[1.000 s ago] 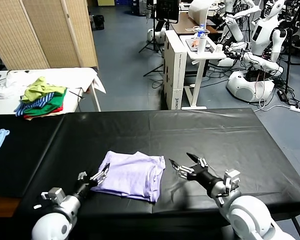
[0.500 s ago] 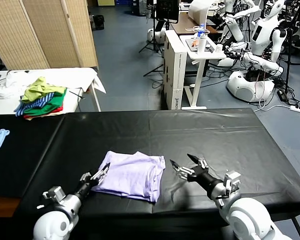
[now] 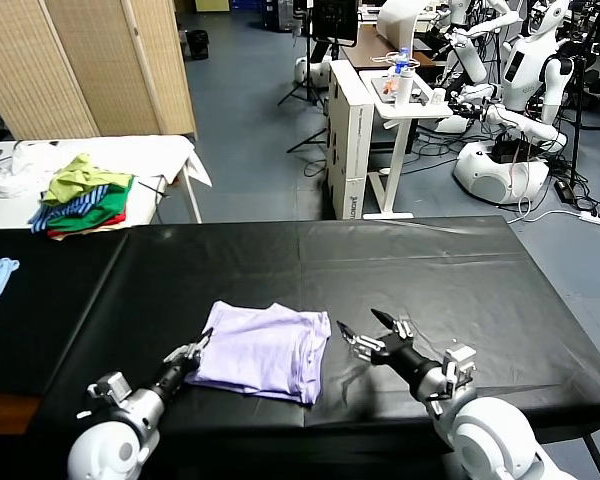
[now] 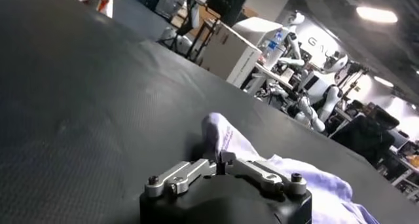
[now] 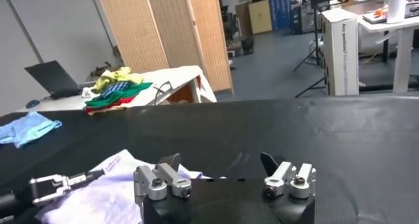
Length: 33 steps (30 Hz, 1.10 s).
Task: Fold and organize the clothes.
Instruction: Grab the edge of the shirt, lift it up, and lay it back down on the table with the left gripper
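Fingers first: on my big black worktop [image 3: 420,260] the folded lavender T-shirt [image 3: 265,350] sits near the front edge, left gripper [image 3: 191,352] fingers closing on its left corner, right gripper [image 3: 365,335] spread wide just beside its right edge.

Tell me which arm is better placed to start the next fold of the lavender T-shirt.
Probably left: the left gripper is closing on the T-shirt at its near corner, while the right gripper is open beside the shirt.
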{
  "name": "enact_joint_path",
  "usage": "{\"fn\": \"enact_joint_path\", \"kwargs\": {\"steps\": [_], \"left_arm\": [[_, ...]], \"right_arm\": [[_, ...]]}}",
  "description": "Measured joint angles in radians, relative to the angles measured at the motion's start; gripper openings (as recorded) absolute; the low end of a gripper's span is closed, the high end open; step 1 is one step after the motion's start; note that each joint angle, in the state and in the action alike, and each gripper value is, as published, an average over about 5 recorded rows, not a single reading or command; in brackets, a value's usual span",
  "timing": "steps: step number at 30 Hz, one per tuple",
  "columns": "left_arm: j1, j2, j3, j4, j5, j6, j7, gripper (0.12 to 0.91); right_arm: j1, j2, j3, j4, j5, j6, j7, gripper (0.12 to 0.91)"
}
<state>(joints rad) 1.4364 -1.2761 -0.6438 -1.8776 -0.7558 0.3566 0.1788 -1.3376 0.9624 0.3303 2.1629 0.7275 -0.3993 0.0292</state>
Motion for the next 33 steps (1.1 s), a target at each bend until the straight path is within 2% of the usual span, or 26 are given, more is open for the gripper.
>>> {"fn": "enact_joint_path", "kwargs": {"steps": [1, 7, 11, 19, 27, 30, 33], "left_arm": [[0.003, 0.001, -0.003, -0.006, 0.017, -0.004, -0.004, 0.170], [0.034, 0.035, -0.042, -0.053, 0.157, -0.030, -0.022, 0.172], [0.065, 0.077, -0.085, -0.084, 0.192, -0.028, -0.042, 0.172], [0.132, 0.184, -0.205, -0.141, 0.161, -0.015, -0.065, 0.172], [0.215, 0.292, -0.367, -0.201, 0.100, -0.001, -0.089, 0.172], [0.240, 0.318, -0.426, -0.234, 0.071, 0.017, -0.112, 0.172], [0.246, 0.321, -0.457, -0.278, 0.032, 0.049, -0.153, 0.172]], "right_arm": [[0.000, 0.000, 0.000, -0.002, -0.005, 0.000, 0.001, 0.907], [0.000, 0.001, -0.002, -0.020, -0.051, 0.003, 0.007, 0.907], [0.003, 0.002, -0.007, -0.035, -0.067, 0.004, 0.010, 0.907], [0.019, 0.015, -0.026, -0.051, -0.072, 0.003, 0.014, 0.907], [0.031, 0.027, -0.040, -0.063, -0.072, 0.003, 0.015, 0.907], [0.029, 0.029, -0.040, -0.065, -0.077, 0.004, 0.016, 0.907], [0.021, 0.029, -0.037, -0.063, -0.085, 0.004, 0.017, 0.907]]}}
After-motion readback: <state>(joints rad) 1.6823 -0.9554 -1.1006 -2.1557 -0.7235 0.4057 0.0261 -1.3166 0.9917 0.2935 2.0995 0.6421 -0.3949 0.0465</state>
